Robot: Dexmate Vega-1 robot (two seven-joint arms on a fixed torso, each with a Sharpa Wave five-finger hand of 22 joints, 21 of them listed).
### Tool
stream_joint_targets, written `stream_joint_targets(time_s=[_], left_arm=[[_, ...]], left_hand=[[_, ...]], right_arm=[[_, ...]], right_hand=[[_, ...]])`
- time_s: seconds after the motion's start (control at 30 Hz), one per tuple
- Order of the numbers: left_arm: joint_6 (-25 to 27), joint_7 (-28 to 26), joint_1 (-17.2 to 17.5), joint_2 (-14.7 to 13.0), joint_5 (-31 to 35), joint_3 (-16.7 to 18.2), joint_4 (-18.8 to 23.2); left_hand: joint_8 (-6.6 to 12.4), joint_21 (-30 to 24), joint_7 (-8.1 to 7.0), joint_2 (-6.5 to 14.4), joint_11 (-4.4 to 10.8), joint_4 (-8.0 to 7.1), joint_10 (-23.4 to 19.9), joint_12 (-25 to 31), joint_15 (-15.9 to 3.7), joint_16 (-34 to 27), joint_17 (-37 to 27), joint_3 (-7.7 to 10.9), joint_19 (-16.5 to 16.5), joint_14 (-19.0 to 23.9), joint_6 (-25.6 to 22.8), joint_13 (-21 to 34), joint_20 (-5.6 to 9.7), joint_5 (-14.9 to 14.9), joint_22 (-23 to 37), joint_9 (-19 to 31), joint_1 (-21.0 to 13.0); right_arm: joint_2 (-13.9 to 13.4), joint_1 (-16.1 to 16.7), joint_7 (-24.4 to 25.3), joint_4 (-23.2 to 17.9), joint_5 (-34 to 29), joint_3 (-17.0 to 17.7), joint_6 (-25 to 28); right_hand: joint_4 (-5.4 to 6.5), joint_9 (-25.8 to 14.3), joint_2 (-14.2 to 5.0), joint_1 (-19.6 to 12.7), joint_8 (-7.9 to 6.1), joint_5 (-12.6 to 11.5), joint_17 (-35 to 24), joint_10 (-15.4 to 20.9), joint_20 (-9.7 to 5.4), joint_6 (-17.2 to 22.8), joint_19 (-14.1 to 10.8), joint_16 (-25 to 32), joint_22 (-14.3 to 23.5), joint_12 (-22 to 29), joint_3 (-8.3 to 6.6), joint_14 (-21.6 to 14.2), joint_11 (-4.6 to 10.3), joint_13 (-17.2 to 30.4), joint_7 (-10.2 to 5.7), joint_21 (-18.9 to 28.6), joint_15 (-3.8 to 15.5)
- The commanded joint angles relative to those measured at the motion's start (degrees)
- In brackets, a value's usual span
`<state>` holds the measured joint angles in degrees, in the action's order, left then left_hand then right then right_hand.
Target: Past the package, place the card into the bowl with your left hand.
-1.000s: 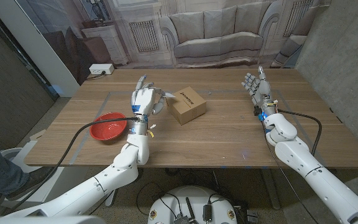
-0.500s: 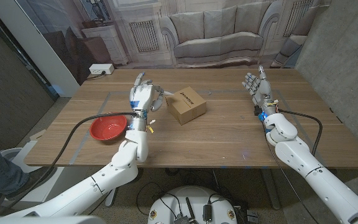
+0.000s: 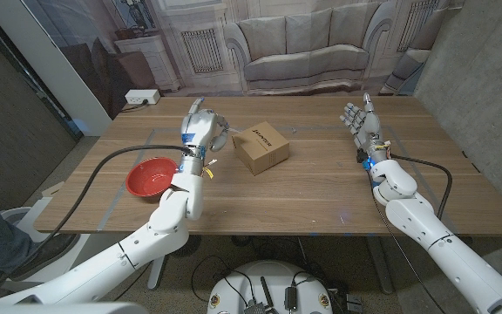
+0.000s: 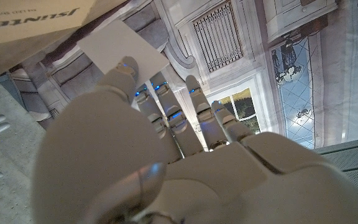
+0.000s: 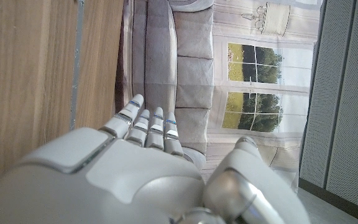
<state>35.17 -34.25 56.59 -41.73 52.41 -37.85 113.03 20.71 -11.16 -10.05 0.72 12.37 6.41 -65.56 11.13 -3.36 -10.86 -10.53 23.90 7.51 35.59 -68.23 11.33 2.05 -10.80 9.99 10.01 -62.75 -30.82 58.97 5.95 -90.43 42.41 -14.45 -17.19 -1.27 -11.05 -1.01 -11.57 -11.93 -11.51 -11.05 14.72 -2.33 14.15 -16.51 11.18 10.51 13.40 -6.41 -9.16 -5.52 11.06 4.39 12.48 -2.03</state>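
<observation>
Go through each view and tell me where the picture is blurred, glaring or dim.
Head view: evenly lit and sharp, soft shadows beside the package and red bowl. Left wrist view: the left hand is close and soft, the white card bright, the package dim in shadow. Right wrist view: the right hand is blurred up close, the backdrop's painted windows read bright, and the table stays clear.
</observation>
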Motion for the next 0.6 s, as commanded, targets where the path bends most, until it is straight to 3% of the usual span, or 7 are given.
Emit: stream_joint_targets(time_s=[0.03,0.6], left_arm=[[-0.91,6.24,0.61,-1.77,-0.76,1.95,3.9],[0.74,14.62,0.68,-3.42,0.14,3.5,7.31]], left_hand=[[0.11,0.07,-0.26,-0.48,0.17,0.01,-0.43,-0.11,-7.99,-0.07,-0.11,0.38,-0.23,-0.15,-0.59,0.16,3.43,-0.04,0.12,0.44,-0.06],[-0.02,0.19,-0.01,-0.75,0.15,-0.02,-0.76,-0.03,-8.04,-0.05,-0.09,0.89,-0.99,-0.57,-0.82,0.24,4.05,0.0,0.09,0.34,0.02]], right_arm=[[-0.15,0.66,-0.06,-0.21,0.33,0.52,-0.55],[-0.03,1.34,0.11,-0.54,0.34,1.11,-1.6]], right_hand=[[-0.11,-0.14,-0.32,-0.17,0.25,-0.15,-0.11,0.59,-0.44,0.56,-0.74,-0.07,0.2,-0.04,0.26,-0.56,-0.24,0.1,0.0,-0.02,-0.22],[-0.15,-0.14,-0.41,-0.19,0.26,-0.15,-0.11,0.57,-0.49,0.58,-0.81,-0.08,0.21,-0.09,0.35,-0.57,-0.12,0.1,0.04,-0.11,-0.18]])
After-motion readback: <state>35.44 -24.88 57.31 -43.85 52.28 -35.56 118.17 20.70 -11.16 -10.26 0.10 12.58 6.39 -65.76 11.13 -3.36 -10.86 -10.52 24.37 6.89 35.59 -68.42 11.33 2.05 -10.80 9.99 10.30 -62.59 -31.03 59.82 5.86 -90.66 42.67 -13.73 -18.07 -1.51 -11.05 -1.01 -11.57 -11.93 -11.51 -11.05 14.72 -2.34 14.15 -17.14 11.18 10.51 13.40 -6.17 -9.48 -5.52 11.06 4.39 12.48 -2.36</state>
